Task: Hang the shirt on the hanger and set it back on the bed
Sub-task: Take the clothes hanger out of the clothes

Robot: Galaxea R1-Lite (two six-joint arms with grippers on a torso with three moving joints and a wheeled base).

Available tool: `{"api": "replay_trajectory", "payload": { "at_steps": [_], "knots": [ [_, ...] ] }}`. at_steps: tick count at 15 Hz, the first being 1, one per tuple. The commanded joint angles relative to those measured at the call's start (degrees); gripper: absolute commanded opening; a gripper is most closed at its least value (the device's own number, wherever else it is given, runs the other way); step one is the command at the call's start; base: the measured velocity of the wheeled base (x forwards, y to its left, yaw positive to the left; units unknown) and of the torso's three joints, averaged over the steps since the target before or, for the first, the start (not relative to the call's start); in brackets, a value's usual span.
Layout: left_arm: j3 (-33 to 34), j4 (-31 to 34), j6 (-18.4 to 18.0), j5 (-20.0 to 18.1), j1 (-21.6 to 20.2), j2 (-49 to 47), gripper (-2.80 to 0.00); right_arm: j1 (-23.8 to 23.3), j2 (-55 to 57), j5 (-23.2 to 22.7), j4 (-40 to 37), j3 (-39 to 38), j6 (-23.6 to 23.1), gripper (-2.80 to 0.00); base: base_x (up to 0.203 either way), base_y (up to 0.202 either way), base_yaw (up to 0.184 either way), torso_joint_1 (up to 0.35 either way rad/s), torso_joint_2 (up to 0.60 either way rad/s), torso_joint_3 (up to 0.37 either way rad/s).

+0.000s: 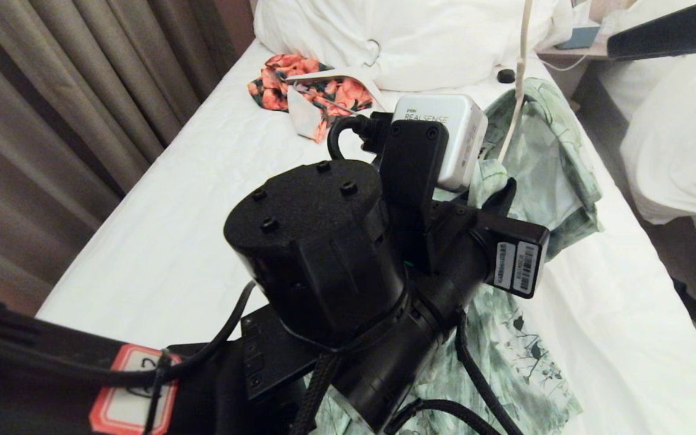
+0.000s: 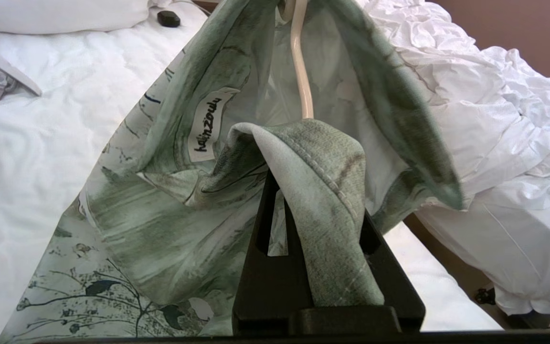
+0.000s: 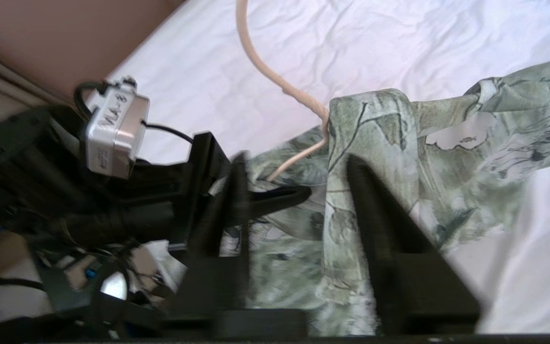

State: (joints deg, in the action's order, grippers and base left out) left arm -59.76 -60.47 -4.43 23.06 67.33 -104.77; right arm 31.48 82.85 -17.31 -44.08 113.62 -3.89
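Between the left gripper [image 2: 303, 210] jaws there's a fold of the shirt [image 2: 170, 224], pinched tight, so that one is clamped on the fabric near the collar. You can read the white collar label [image 2: 206, 125] just beside the pinched fold in the left wrist view. The cream hanger [image 2: 302, 71] wire runs down inside the neck opening and disappears behind that same fold.

The right gripper [image 3: 299, 205] is a different story: its jaws stand apart, and a strip of the shirt lies beyond the fingers [image 3: 375, 210], not squeezed between the two. The hanger wire curves down right next to that strip and goes in under the cloth. The picture is a bit smeared there, but neither finger touches the fabric.

From the head view, the left arm fills most of the middle, with its wrist camera [image 1: 444, 136] on top. The shirt is lifted up at the collar end, over the right-hand side of the bed [image 1: 173, 241], while its lower part trails flat on the sheet toward the near edge. The hanger stands nearly upright above it.

Further up, near the pillows [image 1: 420, 42] at the head of the bed, lies an orange floral garment [image 1: 299, 87] with a white flat hanger [image 1: 330, 75] on it. A small black object [image 1: 506, 75] sits just beside the pillow.
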Motion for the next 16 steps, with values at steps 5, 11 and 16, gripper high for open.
{"api": "replay_trajectory", "payload": {
  "at_steps": [5,11,16],
  "knots": [
    [-0.1,-0.3,-0.1,0.1,0.0,0.0,-2.8,2.5,2.9,-0.1,2.7,-0.7,-5.4,0.0,0.0,0.0,0.0,0.0,0.0,0.0],
    [0.0,-0.3,-0.1,0.1,0.0,0.5,-2.8,4.3,6.6,3.3,6.6,-1.0,-8.2,0.0,0.0,0.0,0.0,0.0,0.0,0.0],
    [0.4,-0.3,-0.1,0.1,1.8,0.7,-2.8,5.4,7.5,4.3,9.3,-0.9,-9.7,-2.8,0.0,0.0,0.0,0.0,0.0,0.0]
  ]
}}
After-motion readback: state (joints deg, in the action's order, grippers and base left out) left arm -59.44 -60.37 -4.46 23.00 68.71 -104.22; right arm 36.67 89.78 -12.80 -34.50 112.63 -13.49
